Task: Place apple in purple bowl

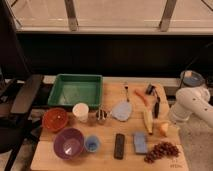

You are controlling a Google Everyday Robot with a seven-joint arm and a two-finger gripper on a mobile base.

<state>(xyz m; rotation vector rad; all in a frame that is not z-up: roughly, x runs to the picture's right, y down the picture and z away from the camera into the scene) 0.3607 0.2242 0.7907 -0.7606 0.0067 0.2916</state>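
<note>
Where the gripper point(173, 119) sits: at the right edge of the wooden table point(105, 161), on the end of the white arm point(192, 102), just above and right of the apple.
Grip: cannot tell whether it is released or clenched.
Apple point(163, 129): near the table's right edge, just right of the banana, above the grape bunch point(161, 150).
Purple bowl point(69, 145): front left of the table, well apart from the apple; blue cup point(92, 144) just beside it on the right, orange-red bowl point(55, 119) just behind it to the left.
</note>
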